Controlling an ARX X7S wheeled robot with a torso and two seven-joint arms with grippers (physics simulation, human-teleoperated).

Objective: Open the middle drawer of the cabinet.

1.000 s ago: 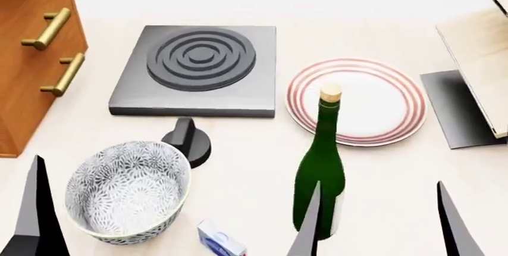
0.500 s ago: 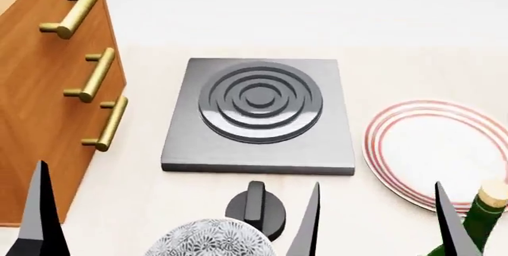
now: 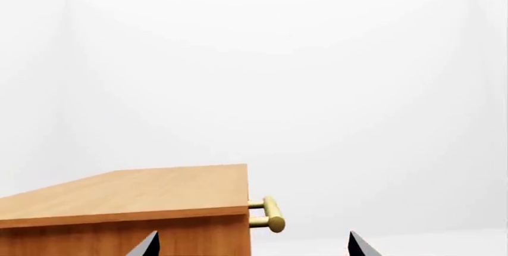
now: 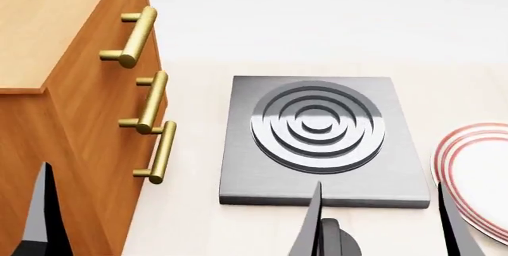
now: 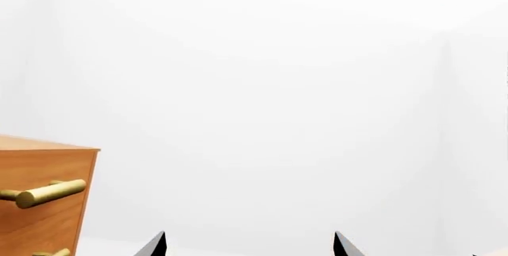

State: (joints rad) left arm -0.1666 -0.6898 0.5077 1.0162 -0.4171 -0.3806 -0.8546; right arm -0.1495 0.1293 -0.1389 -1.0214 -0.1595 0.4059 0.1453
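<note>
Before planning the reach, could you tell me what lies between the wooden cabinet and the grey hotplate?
Only bare cream tabletop separates the orange-brown wooden cabinet from the grey square hotplate, in the head view.

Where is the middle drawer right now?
In the head view, the middle drawer is on the left, in the cabinet, the second of three brass handles down. The grey hotplate lies just to its right.

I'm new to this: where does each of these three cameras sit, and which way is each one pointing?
Head view: on the robot's head, facing forward and down at the cabinet, hotplate and plate; dark fingers show at the bottom edge.
Left wrist view: near the left gripper, facing the cabinet's top corner and the white wall; only its fingertips show.
Right wrist view: near the right gripper, facing mostly wall; only its fingertips show.
All three views show the cabinet's top brass handle.
</note>
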